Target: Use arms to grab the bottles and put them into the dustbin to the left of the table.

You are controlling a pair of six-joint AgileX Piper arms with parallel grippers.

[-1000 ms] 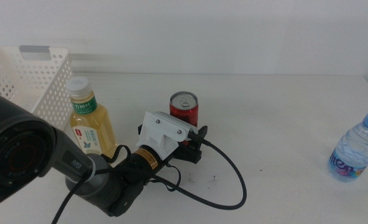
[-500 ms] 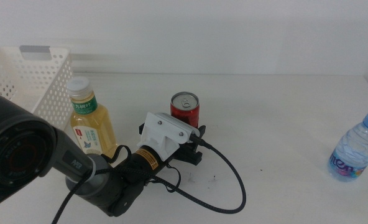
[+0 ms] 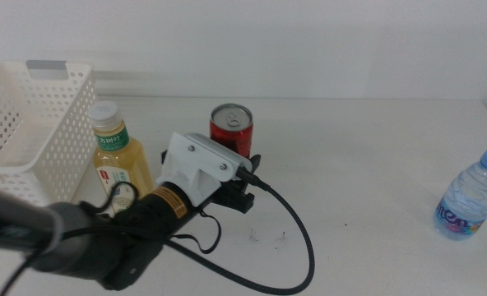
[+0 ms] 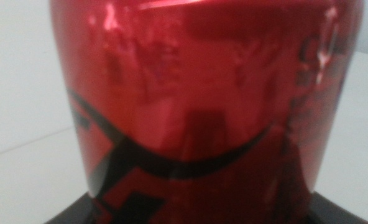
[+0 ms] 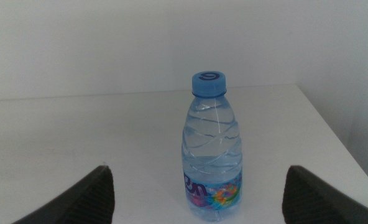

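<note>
At table centre, the left tool [image 3: 242, 177] is clenched around the upright red metal drink can [image 3: 230, 129]; the white perforated plastic dustbin [image 3: 31, 123] lies to its left, past the yellow-tea bottle [image 3: 120, 162]. The right tool [image 5: 196, 193], spread wide, waits near the small clear water bottle [image 5: 212, 149].

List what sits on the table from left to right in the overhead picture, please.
White dustbin → yellow tea bottle → red can, with the left gripper at it → small water bottle far right.
</note>
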